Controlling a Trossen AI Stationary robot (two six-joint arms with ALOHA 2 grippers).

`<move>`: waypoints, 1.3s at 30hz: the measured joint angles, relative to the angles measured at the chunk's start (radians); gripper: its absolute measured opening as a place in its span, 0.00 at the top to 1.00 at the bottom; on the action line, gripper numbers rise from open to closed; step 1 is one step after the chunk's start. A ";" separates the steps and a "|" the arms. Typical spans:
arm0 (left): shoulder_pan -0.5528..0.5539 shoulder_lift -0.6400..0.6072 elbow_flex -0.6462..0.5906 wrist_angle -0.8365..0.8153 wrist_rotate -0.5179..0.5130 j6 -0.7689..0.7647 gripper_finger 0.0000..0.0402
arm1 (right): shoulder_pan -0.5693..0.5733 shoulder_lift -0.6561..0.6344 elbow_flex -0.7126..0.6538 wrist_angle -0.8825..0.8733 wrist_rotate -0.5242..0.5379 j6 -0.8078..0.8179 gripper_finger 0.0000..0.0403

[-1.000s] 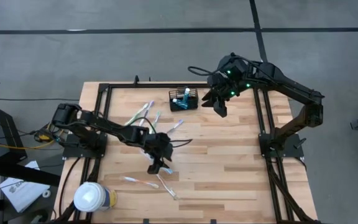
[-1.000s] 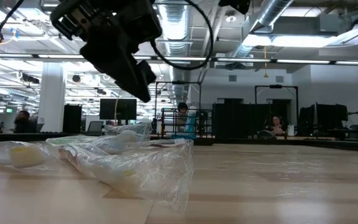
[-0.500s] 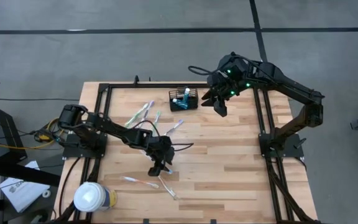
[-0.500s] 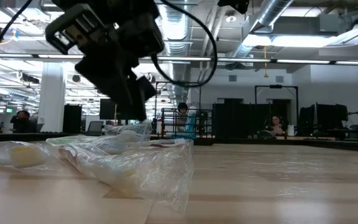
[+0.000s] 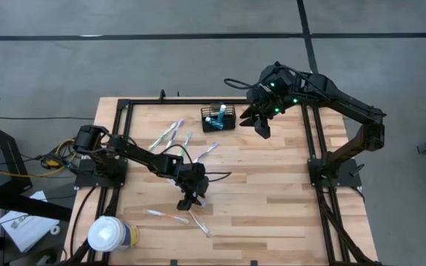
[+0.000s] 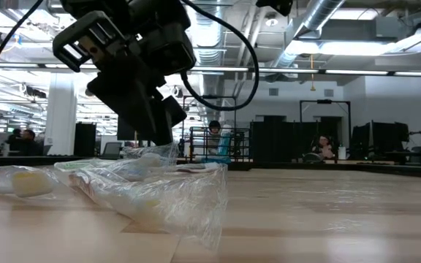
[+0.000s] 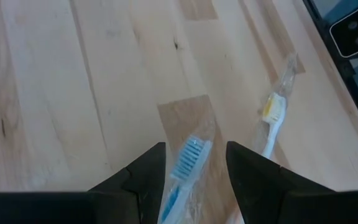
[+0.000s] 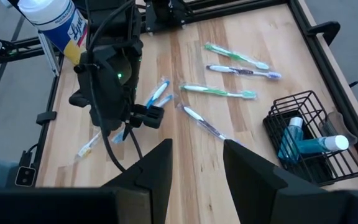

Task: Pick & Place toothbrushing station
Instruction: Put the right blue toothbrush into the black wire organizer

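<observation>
Our left pincer point(image 5: 191, 199) hangs low over the surface point(image 5: 257, 185) with its jaws apart and nothing held, straddling a blue-bristled toothbrush point(image 7: 182, 171) sealed in a clear wrapper. We judge this brush light and stiff, but the film looks slippery and crinkly, so we would close across the handle just behind the head, where the jaws already frame it, rather than on loose wrapper. A second wrapped toothbrush point(image 7: 270, 121) with a yellow patch lies just beside the first. The black mesh basket point(image 5: 219, 117), already holding teal tubes point(image 8: 303, 144), stands well apart from that brush, at the far edge of the surface. Our right pincer point(image 5: 262, 127) waits just beside the basket, jaws part open and empty. Several more brushes point(image 8: 229, 74) lie between basket and left arm.
</observation>
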 joint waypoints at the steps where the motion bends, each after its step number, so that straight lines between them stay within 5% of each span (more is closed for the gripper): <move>1: 0.000 0.000 0.000 0.000 0.000 0.000 0.59 | 0.000 0.000 0.000 0.000 -0.005 0.000 0.67; 28: 0.000 0.082 0.000 0.046 0.042 -0.028 0.60 | -0.014 0.000 0.000 0.005 -0.045 -0.006 0.67; 39: 0.000 0.082 0.000 0.074 0.076 -0.081 0.92 | -0.014 0.000 0.000 0.005 -0.045 -0.008 0.67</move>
